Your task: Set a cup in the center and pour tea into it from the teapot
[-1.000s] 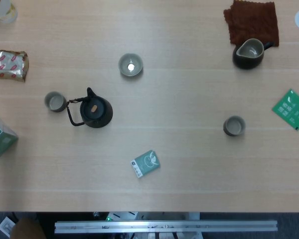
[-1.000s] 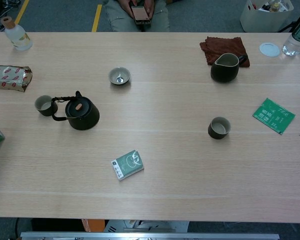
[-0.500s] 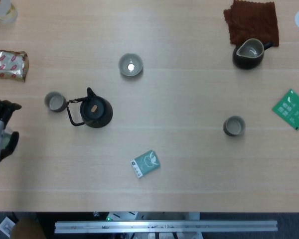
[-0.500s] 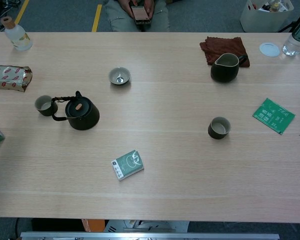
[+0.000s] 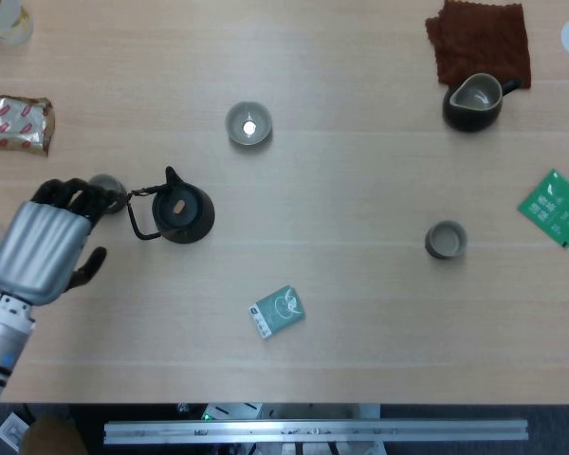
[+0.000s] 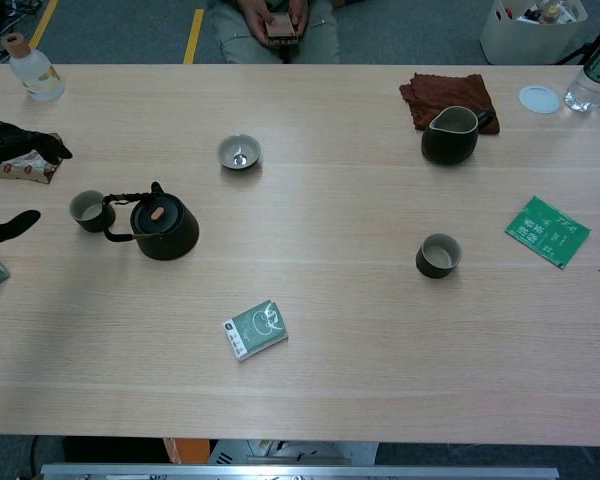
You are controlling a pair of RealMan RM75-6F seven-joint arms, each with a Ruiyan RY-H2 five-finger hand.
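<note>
With the left hand (image 5: 45, 248) spread and empty above the small cup (image 6: 85, 208) standing at 9 o'clock just beside the teapot (image 5: 183, 210), close squarely around the cup's wall, avoiding the teapot handle.

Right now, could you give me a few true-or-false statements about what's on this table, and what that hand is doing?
1. The left hand holds the teapot. False: it holds nothing and sits left of the teapot.
2. A cup stands just left of the teapot's handle. True.
3. The dark pitcher rests partly on a brown cloth. True.
4. The small tea box lies on the brown cloth. False: it lies on bare table, near the front edge.
5. The right hand hovers over the cup on the right. False: no right hand is in view.
</note>
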